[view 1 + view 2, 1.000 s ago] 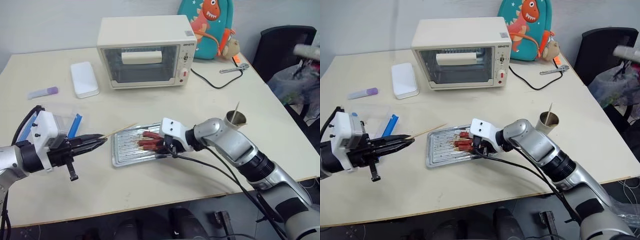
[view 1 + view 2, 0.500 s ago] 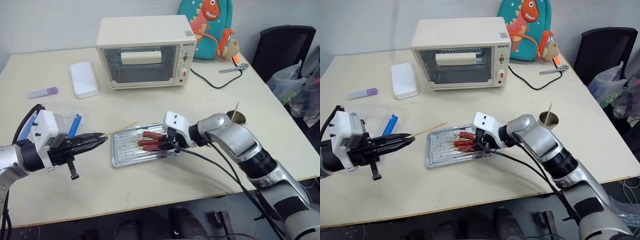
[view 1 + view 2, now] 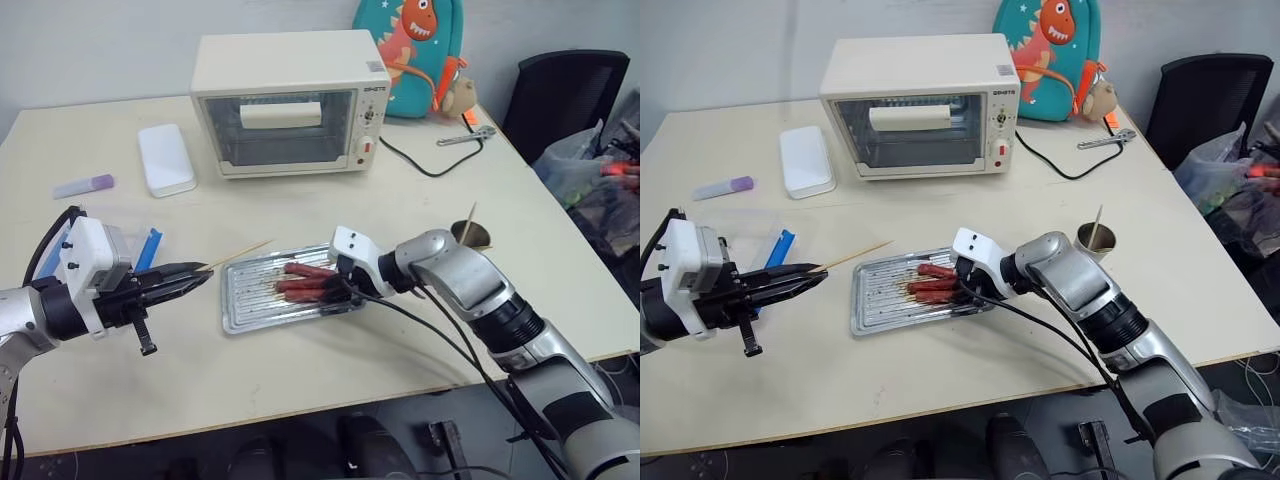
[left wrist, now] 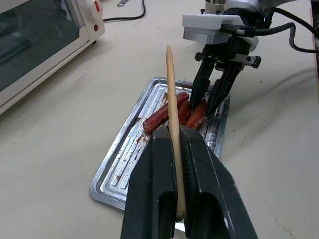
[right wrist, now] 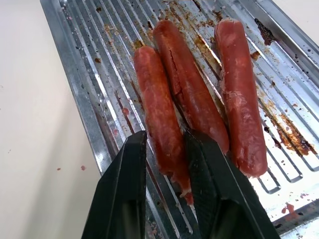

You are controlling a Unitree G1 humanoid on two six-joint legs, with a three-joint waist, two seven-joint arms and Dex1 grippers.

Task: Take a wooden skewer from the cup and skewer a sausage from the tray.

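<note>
Not much has shifted since a second ago: the right gripper has shifted a little to the right, its white wrist block now a bit farther from the left arm, while the left gripper is parked where it was. Both left fingers are clamped tight on a wooden skewer, a thin pale stick with a pointed tip that pokes forward over the beige table toward the tray. The right gripper's two black fingers sit partly open, one on each side of the near sausage's end and pressed close to it, with the sausage lying on the tray. That tray is shiny ribbed metal with a raised rim, greasy brown bits caught in the grooves, and three smooth reddish-brown sausages lie side by side on it. The right wrist view gives the wrinkled, split skin on the middle sausage, which the head views can't resolve. The head views do give the wider table: a small grey metal cup with another skewer standing in it just past the right arm, a cream toaster oven with a glass door, a white rounded case, and a dinosaur backpack.
</note>
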